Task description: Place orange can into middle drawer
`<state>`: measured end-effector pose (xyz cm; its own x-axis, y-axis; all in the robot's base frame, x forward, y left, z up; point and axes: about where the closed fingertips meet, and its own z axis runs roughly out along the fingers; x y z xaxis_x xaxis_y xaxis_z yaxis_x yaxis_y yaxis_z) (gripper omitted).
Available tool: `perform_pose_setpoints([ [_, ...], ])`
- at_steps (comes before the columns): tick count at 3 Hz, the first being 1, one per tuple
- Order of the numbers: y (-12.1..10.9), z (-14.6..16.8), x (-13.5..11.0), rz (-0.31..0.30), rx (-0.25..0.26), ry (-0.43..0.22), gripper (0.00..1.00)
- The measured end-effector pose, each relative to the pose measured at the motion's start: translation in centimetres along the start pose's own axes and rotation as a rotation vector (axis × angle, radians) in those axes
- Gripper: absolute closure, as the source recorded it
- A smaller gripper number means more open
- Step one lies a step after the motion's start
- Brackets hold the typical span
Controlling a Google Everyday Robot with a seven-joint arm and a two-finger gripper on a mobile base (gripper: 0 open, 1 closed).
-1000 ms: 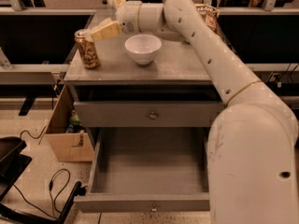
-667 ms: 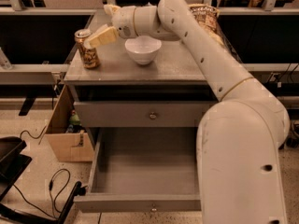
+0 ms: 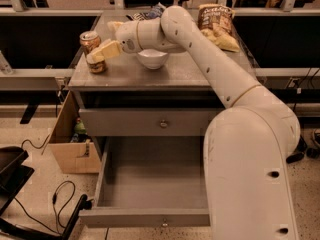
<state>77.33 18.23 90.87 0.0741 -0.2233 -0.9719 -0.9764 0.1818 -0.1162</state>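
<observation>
Cabinet top (image 3: pixel 185 74): we see the orange can (image 3: pixel 90 39) upright, touching the gripper (image 3: pixel 100 42) on its left, jaws spread. Middle drawer (image 3: pixel 155 181) open.

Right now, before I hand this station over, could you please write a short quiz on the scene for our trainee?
1. True or false: the middle drawer is pulled open.
2. Where does the orange can stand? A) inside the drawer. B) on the cabinet top, left of the white bowl. C) on the floor.
3. Fill in: the gripper is over the cabinet top, right beside the ___.

Key: 1 true; 2 B; 3 orange can.
</observation>
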Motion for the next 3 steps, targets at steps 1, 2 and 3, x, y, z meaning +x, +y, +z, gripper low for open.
perform_pose_setpoints([
  [1,0.4,1.0,0.5,0.016,-0.009,-0.019,0.18],
  [2,1.8,2.3,-1.1,-0.020,-0.033,-0.030,0.41],
  [3,1.8,2.3,-1.1,-0.020,-0.034,-0.031,0.66],
])
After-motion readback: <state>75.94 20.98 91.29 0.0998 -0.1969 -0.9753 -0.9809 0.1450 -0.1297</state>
